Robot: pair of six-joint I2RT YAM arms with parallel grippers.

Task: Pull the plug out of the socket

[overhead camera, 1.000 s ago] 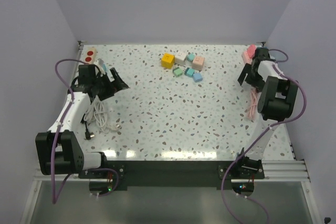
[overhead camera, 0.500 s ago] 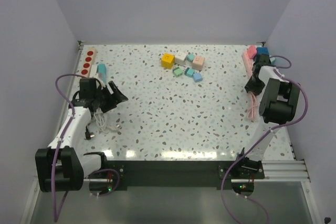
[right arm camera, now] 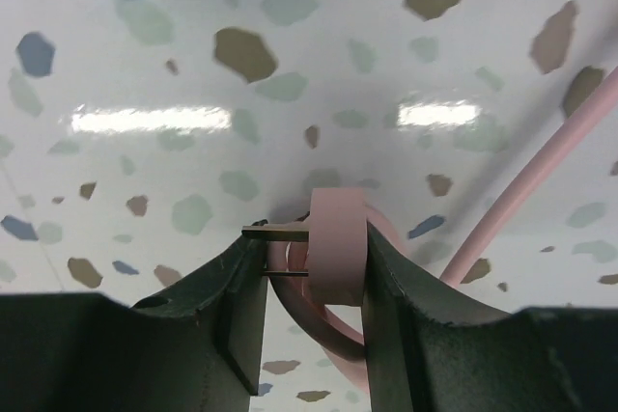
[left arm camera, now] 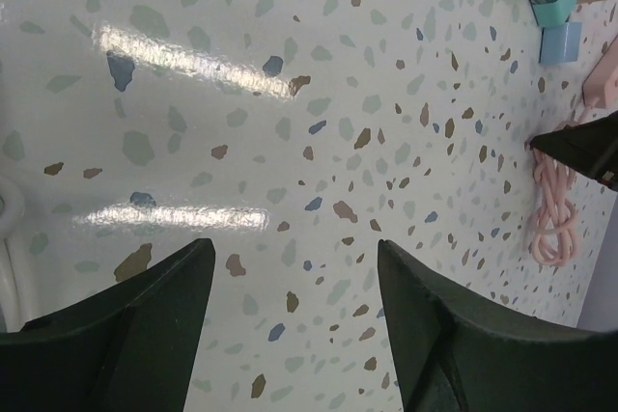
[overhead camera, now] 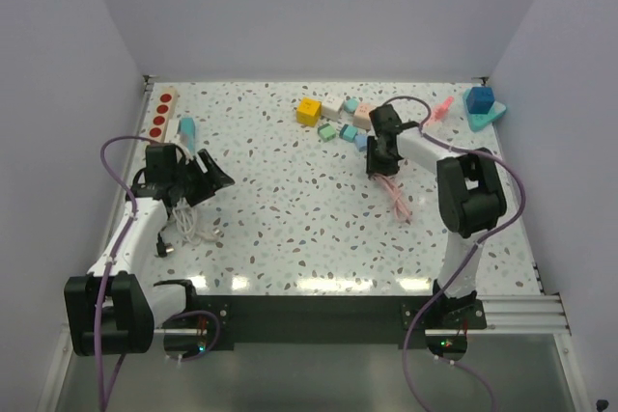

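Right wrist view: right gripper (right arm camera: 314,258) clamped on the pink plug (right arm camera: 336,238), pads pressed against both flat sides. Two metal prongs (right arm camera: 275,233) bare, pointing to nine o'clock, seated in nothing. Pink cable (right arm camera: 541,180) looped under the plug and running off toward two o'clock across the speckled table (right arm camera: 145,200).

Seen from the top camera, held near the table's middle, a little toward one o'clock. A second ago stood spread wide at the far right edge, at two o'clock, beside the blue blocks (overhead camera: 480,101). Since then shut on the plug and swung inward, dragging the cable along; now strung out toward five o'clock from the jaws. Also shifted inward, now at one o'clock: a small pink piece (overhead camera: 444,107), probably the socket, too small to tell for sure, well apart from the plug.

Judged from bare prongs and that gap: plug already off its socket, pull apparently done on this side, release remaining.

Left gripper (left arm camera: 294,250) spread, nothing between the fingers, only table below; narrowed somewhat from its widest a second ago. Drawn back toward seven o'clock from the white strip (overhead camera: 164,113) with red holes at ten o'clock. Teal plug (overhead camera: 187,129) lying just beside that strip, white cable (overhead camera: 182,224) coiled near the arm.
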